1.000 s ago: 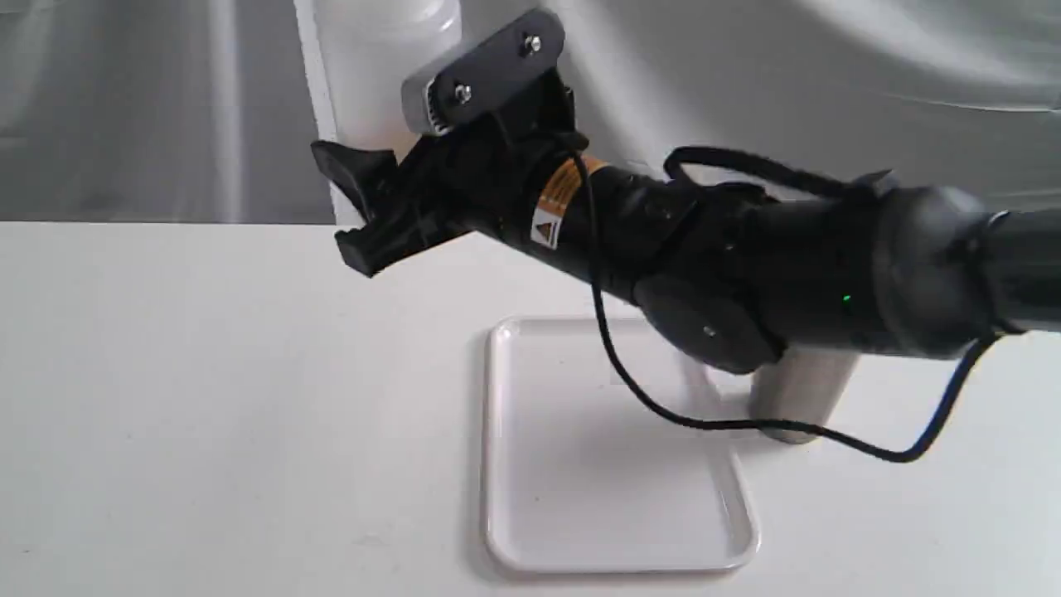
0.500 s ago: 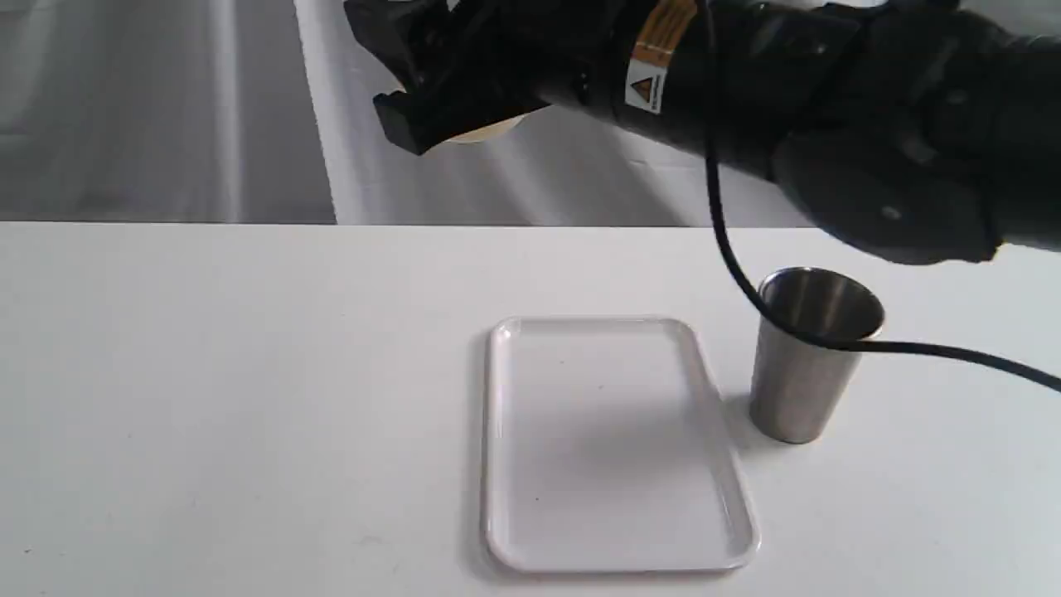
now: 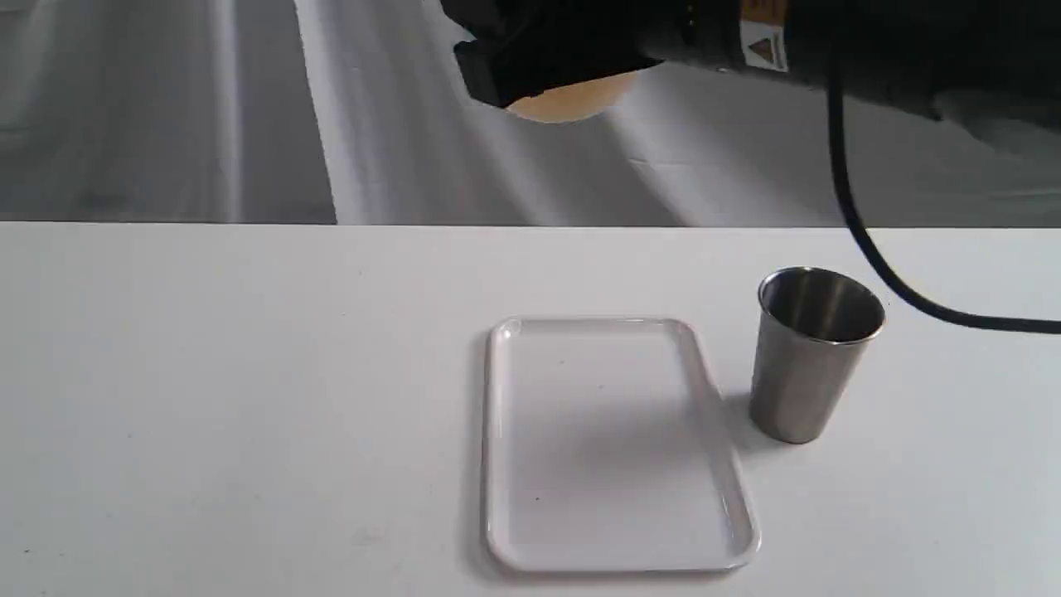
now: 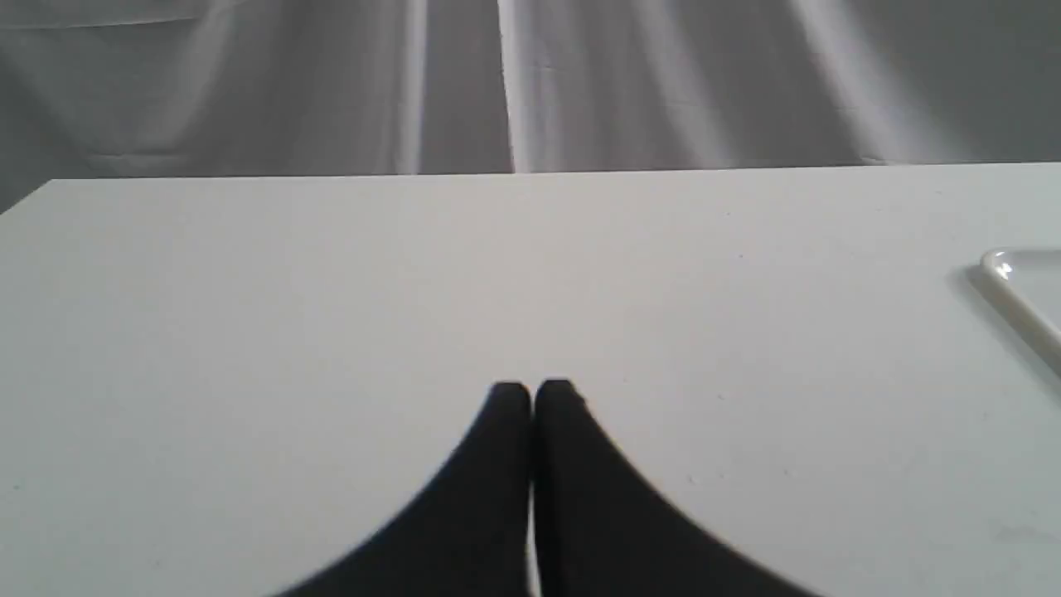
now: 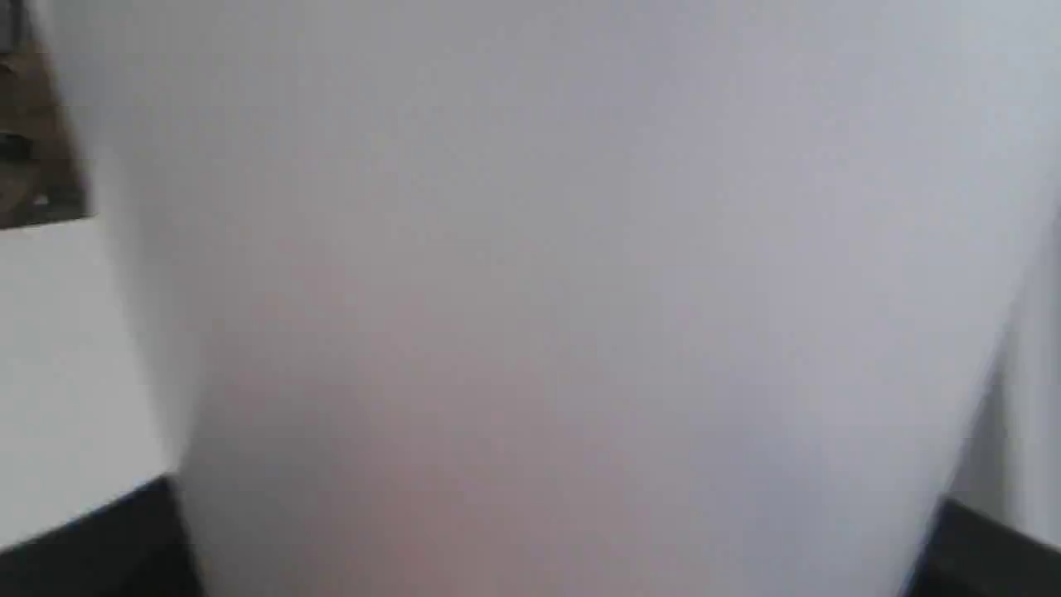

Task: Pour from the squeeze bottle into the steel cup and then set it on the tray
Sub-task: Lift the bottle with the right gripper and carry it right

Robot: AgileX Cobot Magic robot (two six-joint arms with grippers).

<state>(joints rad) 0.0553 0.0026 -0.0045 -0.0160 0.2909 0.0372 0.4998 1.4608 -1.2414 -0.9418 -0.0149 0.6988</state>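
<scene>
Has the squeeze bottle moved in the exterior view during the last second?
Yes. The squeeze bottle, in the right gripper, went up and right, from left of the tray toward the steel cup.

Lighting bright, even, diffuse; the white table [image 3: 207, 414] borders on overexposure. Soft shadows fall left of the tray [image 3: 613, 481] and of the steel cup [image 3: 800, 381]; cup sheen mild. Right wrist view: the squeeze bottle [image 5: 539, 290] fills the frame, entirely defocused. Left wrist view sharp; the left gripper [image 4: 531, 394] a featureless black silhouette.

Amber-bottomed squeeze bottle [image 3: 572, 101] aloft; upright steel cup [image 3: 811, 365] just beside white tray [image 3: 613, 473]
</scene>
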